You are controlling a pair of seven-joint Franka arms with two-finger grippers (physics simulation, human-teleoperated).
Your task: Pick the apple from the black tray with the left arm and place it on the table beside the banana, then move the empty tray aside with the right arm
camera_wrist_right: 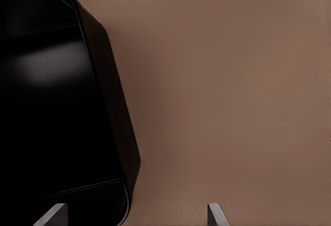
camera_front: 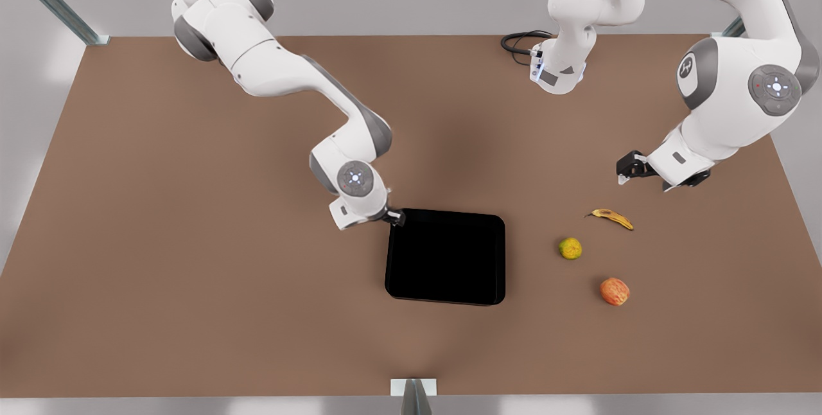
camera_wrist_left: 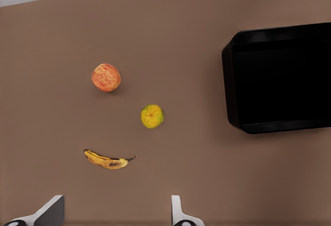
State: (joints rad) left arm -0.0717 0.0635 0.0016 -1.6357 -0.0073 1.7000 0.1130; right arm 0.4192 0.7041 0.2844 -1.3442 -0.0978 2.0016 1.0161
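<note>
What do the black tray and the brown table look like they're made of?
The black tray looks like glossy plastic or lacquered material: a soft pale reflection shows on its floor in the right wrist view, and its corners are smoothly rounded. The table looks like matte board or laminate, flat brown with no shine and no visible grain. Being a simulator's render, neither can be settled for sure.

Open table (camera_front: 192, 273) w/ bare tabletop around black tray (camera_front: 445, 257); right gripper (camera_front: 393, 216) crowds its corner.
</note>
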